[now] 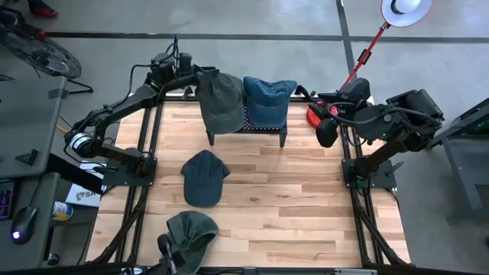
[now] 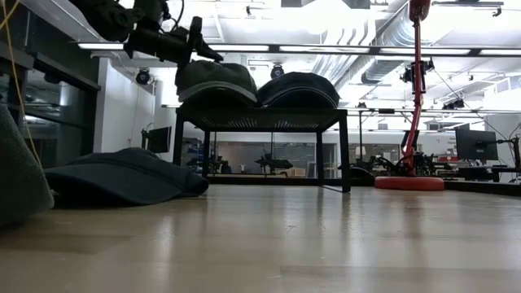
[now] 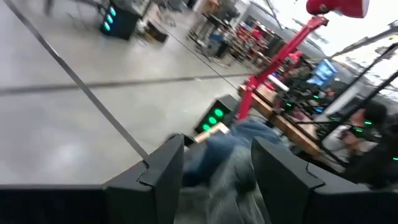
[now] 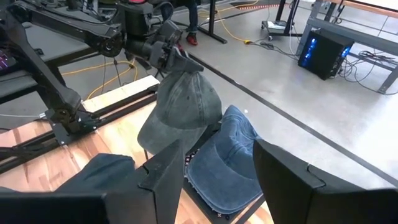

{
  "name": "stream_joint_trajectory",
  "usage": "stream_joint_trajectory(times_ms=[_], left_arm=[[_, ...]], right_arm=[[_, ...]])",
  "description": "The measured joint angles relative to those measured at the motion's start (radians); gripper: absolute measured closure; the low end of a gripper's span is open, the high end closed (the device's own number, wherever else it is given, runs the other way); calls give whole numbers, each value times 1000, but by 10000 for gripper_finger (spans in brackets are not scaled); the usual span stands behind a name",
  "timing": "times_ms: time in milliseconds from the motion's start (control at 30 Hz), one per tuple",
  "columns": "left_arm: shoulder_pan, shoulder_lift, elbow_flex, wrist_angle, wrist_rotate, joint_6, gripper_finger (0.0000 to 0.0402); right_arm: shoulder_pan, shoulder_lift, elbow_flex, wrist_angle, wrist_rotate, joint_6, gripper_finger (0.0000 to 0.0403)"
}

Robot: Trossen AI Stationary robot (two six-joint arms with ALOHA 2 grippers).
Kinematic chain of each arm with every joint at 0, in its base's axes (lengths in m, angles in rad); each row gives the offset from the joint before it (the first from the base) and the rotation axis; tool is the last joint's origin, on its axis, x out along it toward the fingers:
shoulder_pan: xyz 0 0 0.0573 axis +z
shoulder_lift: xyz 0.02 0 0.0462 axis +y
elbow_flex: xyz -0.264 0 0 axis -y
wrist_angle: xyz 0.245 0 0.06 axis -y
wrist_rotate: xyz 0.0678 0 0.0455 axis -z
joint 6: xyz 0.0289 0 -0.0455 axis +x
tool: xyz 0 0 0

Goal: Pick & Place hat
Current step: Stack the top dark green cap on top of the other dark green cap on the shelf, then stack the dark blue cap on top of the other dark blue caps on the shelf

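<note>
Entry, as I read it from the operator's seat, all places taken from the black stand (image 1: 263, 131) at the far edge of the table.

Item 1: grey-green hat (image 1: 220, 99). Soft washed cotton, slack crown, stiff brim. It lies draped over the stand's left end, long axis running from the far edge toward the table's middle, brim hanging off the near edge. It touches the blue hat beside it.

Item 2: left gripper (image 1: 200, 74). It sits at the hat's far end, just behind the stand's left corner. The fingers (image 4: 176, 53) are parted around the hat's back edge; I judge they are letting go, but I cannot tell whether cloth is still pinched. The hat lies forward of the fingers, toward the table's middle, so a clean retreat goes back and up, away from the stand.

Item 3: blue hat (image 1: 267, 101). Denim-like weave, rounded crown, on the stand's right half.

Item 4: dark blue hat (image 1: 204, 177). Flat on the wood, in front of the stand.

Item 5: green hat (image 1: 191, 229). Crumpled, farthest in front of the stand.

Item 6: right gripper (image 4: 217, 171). Waiting right of the stand, fingers apart, empty. The left arm is much the nearer.
</note>
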Motion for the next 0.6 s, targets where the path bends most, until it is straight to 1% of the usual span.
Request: stream_joint_trajectory(times_ms=[133,333,400,500,600], left_arm=[[0,0,0,42,-35,46,213],[0,-4,1,186,-34,66,213],[0,-4,1,235,-6,66,213],[0,-4,1,286,66,65,213],[-1,-10,1,294,151,56,213]], right_arm=[[0,0,0,-5,3,3,219],[0,0,0,-5,4,6,219],[0,0,0,-5,4,6,219],[0,0,0,-6,4,6,219],[0,0,0,-6,2,2,219]])
